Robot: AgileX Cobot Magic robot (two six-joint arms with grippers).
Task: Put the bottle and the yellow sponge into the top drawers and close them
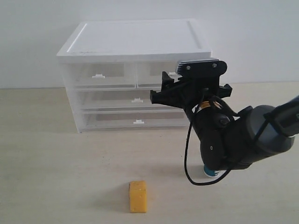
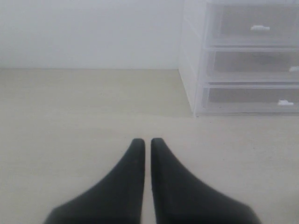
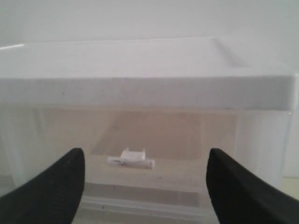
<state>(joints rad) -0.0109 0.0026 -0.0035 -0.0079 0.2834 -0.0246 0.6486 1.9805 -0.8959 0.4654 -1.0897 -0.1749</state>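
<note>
Right gripper [image 3: 145, 151] has its jaws spread wide and empty, squared up to the tab handle [image 3: 131, 158] of the right one of the top drawers [image 1: 152, 74]. We can't tell if it's touching. Both top drawers look shut, nothing inside them.

Left gripper [image 2: 147, 141] has its fingers pressed together and holds nothing. It's well above the table [image 1: 56, 163], well apart from the cabinet [image 1: 135, 39].

Risks as we see them:
- The tab is tiny against that jaw spread. If we close off-centre or too shallow, we slip off.
- The cabinet looks like light plastic and nothing braces it. A pull may drag the whole unit instead of opening the drawer.
- The bottle [image 1: 211, 172] sits on the table right under the right arm's elbow, mostly hidden. If the arm dips or retracts, we could tip it or send it rolling.
- The cable [image 1: 187, 158] loops down just beside the bottle, so there's a snag risk.
- The yellow sponge [image 1: 138, 196] lies out front in the open, well clear of both arms. Low risk.

Surface: pale, matte wood-tone tabletop, flat and otherwise uncluttered. It probably gives the cabinet little grip.

Room: plain white wall [image 1: 37, 28] close behind the cabinet, with even, soft light. The translucent drawer fronts are low contrast.
</note>
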